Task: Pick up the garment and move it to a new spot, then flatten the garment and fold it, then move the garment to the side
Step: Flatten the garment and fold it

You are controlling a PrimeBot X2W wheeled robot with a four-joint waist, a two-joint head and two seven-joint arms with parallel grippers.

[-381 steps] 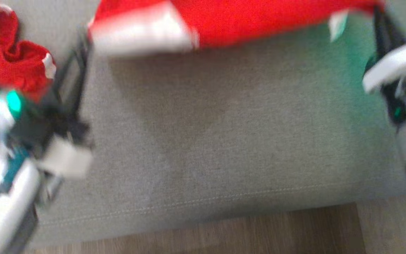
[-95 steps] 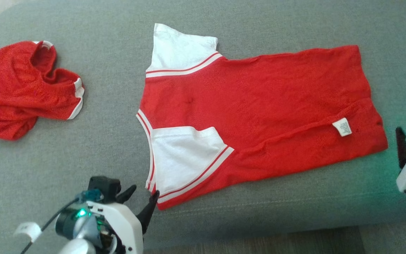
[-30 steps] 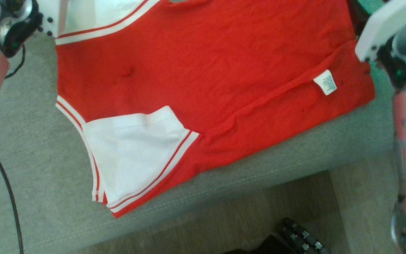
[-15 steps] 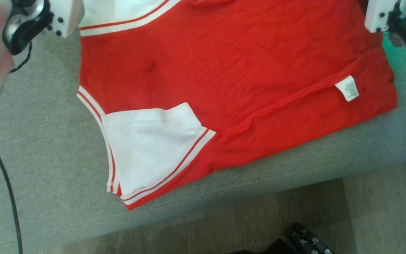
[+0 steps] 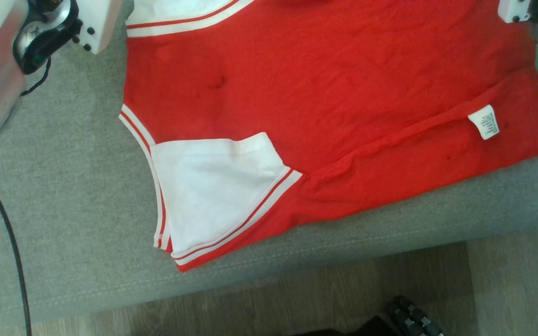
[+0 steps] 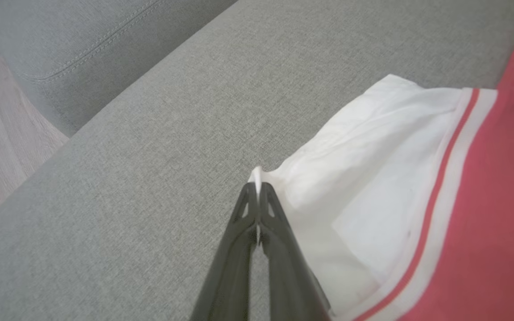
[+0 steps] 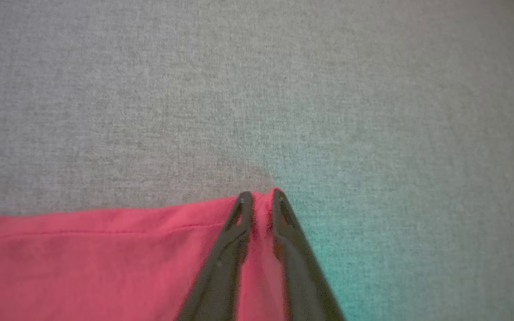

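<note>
Twice over, found the garment [image 5: 334, 93] between gripper fingers at its edges. Saw it spread flat across the grey sofa seat [image 5: 63, 186], close to the seat's front edge, with wooden floor [image 5: 273, 308] below that edge in the head view. Noted the near sleeve [image 5: 213, 186], white with red-and-white banding, lying folded in over the red body. Noted also a small white label [image 5: 484, 122] on a crease toward the robot's right end of the cloth.

In the left wrist view, found the left gripper [image 6: 258, 189] with its two dark fingers pressed together on the corner of the far sleeve [image 6: 373, 169], a sliver of white cloth poking up between the tips. In the right wrist view, found the right gripper [image 7: 259, 196] drawn in around the red hem corner, with red cloth filling the narrow gap between its fingers. Judged it still closing on the garment, as far as could be told.

Spotted a black cable [image 5: 10, 242] trailing over the seat at the robot's left, and a dark ridged object [image 5: 411, 317] on the floor, too cropped to identify.
</note>
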